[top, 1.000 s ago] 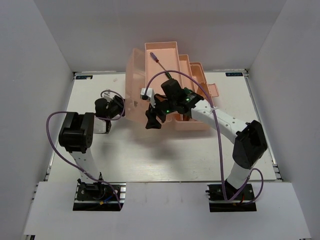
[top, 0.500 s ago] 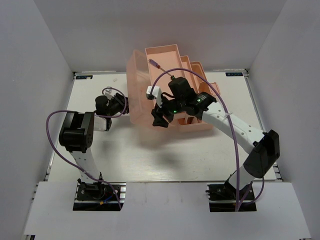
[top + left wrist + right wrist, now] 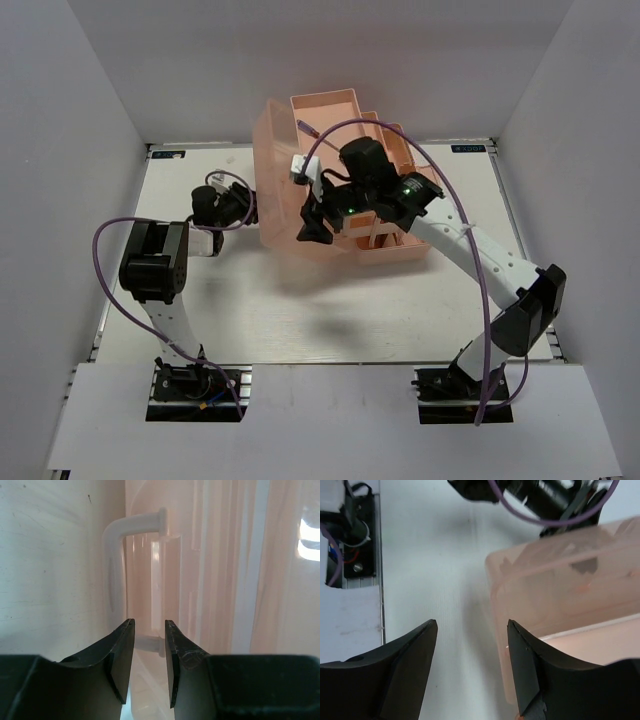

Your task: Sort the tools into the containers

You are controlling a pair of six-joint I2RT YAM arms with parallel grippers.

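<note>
The salmon-pink toolbox (image 3: 392, 250) stands at the back middle of the table, its trays fanned out as containers. Its lid (image 3: 275, 170) is raised on the left. One thin tool (image 3: 305, 128) lies in the rearmost tray; my right arm covers much of the box. My left gripper (image 3: 240, 205) is at the lid's outer face. In the left wrist view its jaws (image 3: 149, 622) stand narrowly apart just short of the white lid handle (image 3: 112, 560), with the handle's lower end seen between them. My right gripper (image 3: 312, 225) hangs open and empty over the box's front left corner (image 3: 471, 625).
Purple cables (image 3: 110, 290) loop beside both arms. The right wrist view shows the pink box wall (image 3: 555, 585), bare white table left of it, and the left arm's base (image 3: 350, 535) at the table edge. White walls close in three sides.
My right gripper has risen over the box's front left corner, jaws slightly narrower. The left gripper has edged back, and the lid leans further right.
</note>
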